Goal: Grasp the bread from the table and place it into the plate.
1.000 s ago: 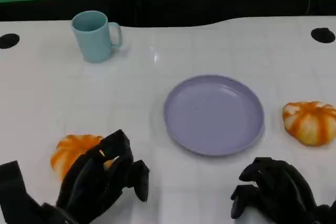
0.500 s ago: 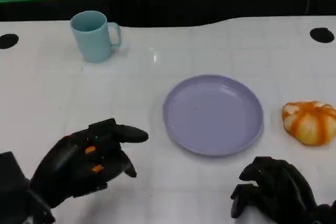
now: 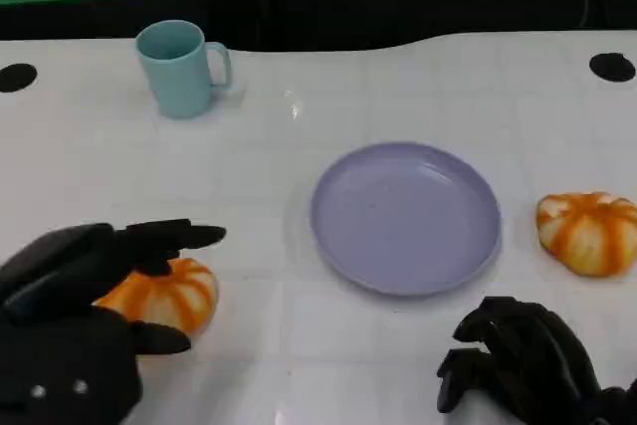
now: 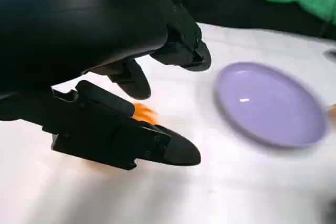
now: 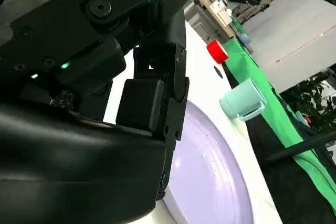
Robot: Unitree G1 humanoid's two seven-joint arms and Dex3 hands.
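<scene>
Two orange-and-white striped bread rolls lie on the white table (image 3: 299, 67): the near-left bread roll (image 3: 164, 296) sits under the left hand (image 3: 75, 316), and a second bread roll (image 3: 589, 232) rests well to the right of the plate (image 3: 405, 216).

Change noted: one second ago the left hand lay low over the near-left roll with fingers curled around its right side; half a second ago it covered the roll entirely. Now the hand has drawn back toward the table's near-left corner, and most of the roll is exposed again, sitting on the table in its earlier spot. One finger extends above the roll and another reaches below it. The fingers are spread with nothing gripped; the roll appears released or never secured. The left wrist view shows only a sliver of orange between the parted fingers, blurred.

Judgement: the grasp has not succeeded. The bread is on the table, left of the plate and apart from it; the plate holds nothing. A fresh approach seems required.

The right hand (image 3: 518, 360) rests at the near-right edge, unchanged, fingers curled inward on nothing.

Materials: the rolls are domed, lobed like a small pumpkin, with a soft matte look. The plate is round, lavender, shallow-rimmed and glossy. A pale blue mug (image 3: 181, 69) with a handle stands at the far left.
</scene>
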